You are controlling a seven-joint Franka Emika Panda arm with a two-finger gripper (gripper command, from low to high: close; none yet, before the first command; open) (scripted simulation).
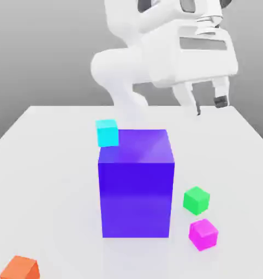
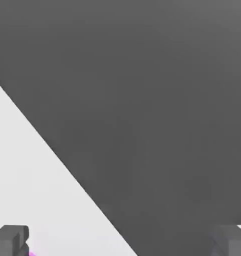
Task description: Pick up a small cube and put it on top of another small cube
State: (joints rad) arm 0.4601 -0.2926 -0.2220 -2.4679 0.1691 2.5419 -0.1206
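The white robot arm is hanging over the far side of the white bench (image 1: 46, 163), its gripper (image 1: 208, 104) with fingers (image 1: 221, 101) spread apart and holding nothing. A large blue-purple block (image 1: 136, 185) is standing mid-bench, with a small cyan cube (image 1: 107, 133) sitting on top of it at the exterior view's left. A small green cube (image 1: 196, 200) and a small magenta cube (image 1: 203, 234) are lying close together on the block's right. A small orange cube (image 1: 20, 268) is resting at the near left edge.

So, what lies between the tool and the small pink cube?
In the exterior view, only the small green cube sits between the tool and the pink cube; otherwise bare table.
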